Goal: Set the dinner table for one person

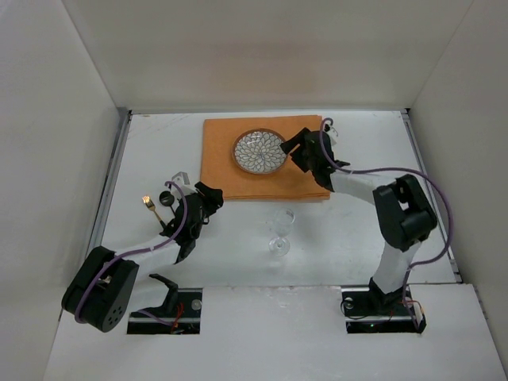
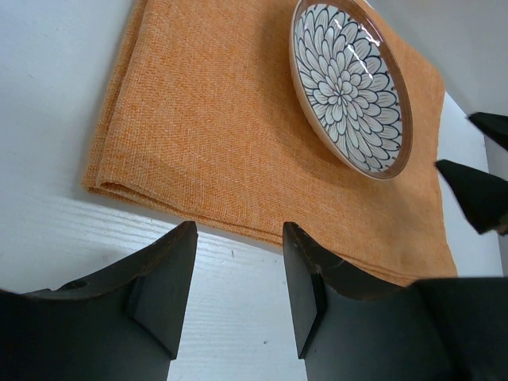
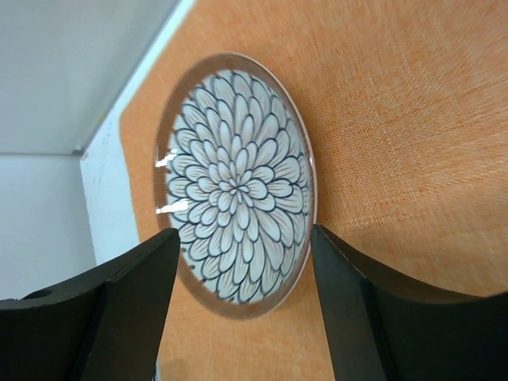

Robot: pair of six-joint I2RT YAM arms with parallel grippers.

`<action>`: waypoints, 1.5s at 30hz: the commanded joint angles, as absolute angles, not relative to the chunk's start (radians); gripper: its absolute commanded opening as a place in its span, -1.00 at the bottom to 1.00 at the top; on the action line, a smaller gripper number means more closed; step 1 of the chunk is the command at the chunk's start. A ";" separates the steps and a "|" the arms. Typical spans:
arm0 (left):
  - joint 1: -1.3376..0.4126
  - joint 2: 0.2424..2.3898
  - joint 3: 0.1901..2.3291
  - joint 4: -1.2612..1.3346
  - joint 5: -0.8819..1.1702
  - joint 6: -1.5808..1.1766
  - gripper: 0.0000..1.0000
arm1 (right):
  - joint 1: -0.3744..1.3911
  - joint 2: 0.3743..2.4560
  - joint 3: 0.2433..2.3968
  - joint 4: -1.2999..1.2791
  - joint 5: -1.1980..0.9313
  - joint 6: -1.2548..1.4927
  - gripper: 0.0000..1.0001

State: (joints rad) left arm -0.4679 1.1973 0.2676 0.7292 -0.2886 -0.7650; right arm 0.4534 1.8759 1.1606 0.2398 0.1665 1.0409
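Surface: the white surface [image 1: 357,230] fills the floor of the walled bay and carries everything, with rails along its left and right edges.
Mat: the orange mat [image 1: 238,171] lies flat against the middle of the far edge.
Plate: the flower-patterned plate [image 1: 259,151] sits on the mat, near its middle.
Right gripper: the right gripper [image 1: 295,148] is at the plate's right rim. Its wrist view shows the fingers [image 3: 127,309] wide apart with the rim between them, clamped on nothing.
Left gripper: the left gripper [image 1: 211,197] hovers just off the mat's near left corner, fingers [image 2: 163,278] parted and empty.
Fork: a small gold fork [image 1: 151,208] lies toward the left edge, just left of the left arm.
Glass: a clear stemmed glass [image 1: 279,232] is mid-surface, just near of the mat. I cannot tell whether it is upright.
Step in hand: the plate looks placed, so this is probably the change from plate to cutlery and glass.
Next move: the right gripper should lift straight off so it does not nudge the plate. The left one must swing back toward the left edge, drop low and pinch the thin fork handle. The fork then goes on the mat left of the plate.
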 commanded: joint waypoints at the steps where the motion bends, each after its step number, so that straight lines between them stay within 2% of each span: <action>1: -0.470 1.186 0.255 0.782 -0.296 -0.768 -0.10 | 0.464 1.729 1.085 0.276 0.264 0.947 0.48; 5: -0.476 1.190 0.256 0.785 -0.299 -0.765 -0.10 | 0.464 1.564 0.962 0.275 0.279 0.865 0.52; 6: -0.476 1.195 0.258 0.787 -0.299 -0.765 -0.10 | 0.464 1.508 0.927 0.275 0.282 0.842 0.42; 10: -0.478 1.181 0.256 0.784 -0.302 -0.762 -0.10 | 0.467 1.272 0.844 0.246 0.241 0.685 -0.25; 12: -0.478 1.180 0.255 0.782 -0.305 -0.764 -0.10 | 0.502 1.160 0.853 0.123 0.248 0.612 -0.61; 13: -0.478 1.175 0.255 0.779 -0.305 -0.765 -0.10 | 0.521 1.113 0.873 0.048 0.258 0.576 -0.74; 15: -0.482 1.172 0.255 0.782 -0.307 -0.761 -0.10 | 0.560 1.042 0.909 -0.073 0.270 0.503 -0.85; 17: -0.485 1.180 0.256 0.784 -0.313 -0.759 -0.10 | 0.623 0.971 0.954 -0.196 0.287 0.441 -0.84; 19: -0.487 1.181 0.258 0.779 -0.308 -0.764 -0.10 | 0.692 0.937 1.012 -0.311 0.267 0.402 -0.73; 23: -0.504 1.195 0.262 0.787 -0.318 -0.759 -0.10 | 0.836 0.952 1.152 -0.513 0.207 0.351 -0.22; 26: -0.510 1.198 0.265 0.787 -0.314 -0.761 -0.10 | 0.910 0.995 1.230 -0.606 0.238 0.322 -0.01; 35: -0.501 1.164 0.256 0.775 -0.319 -0.758 -0.09 | 1.013 1.115 1.295 -0.785 0.262 0.295 0.13; 45: -0.505 1.143 0.253 0.775 -0.328 -0.753 -0.08 | 1.010 1.163 1.281 -0.811 0.232 0.282 0.06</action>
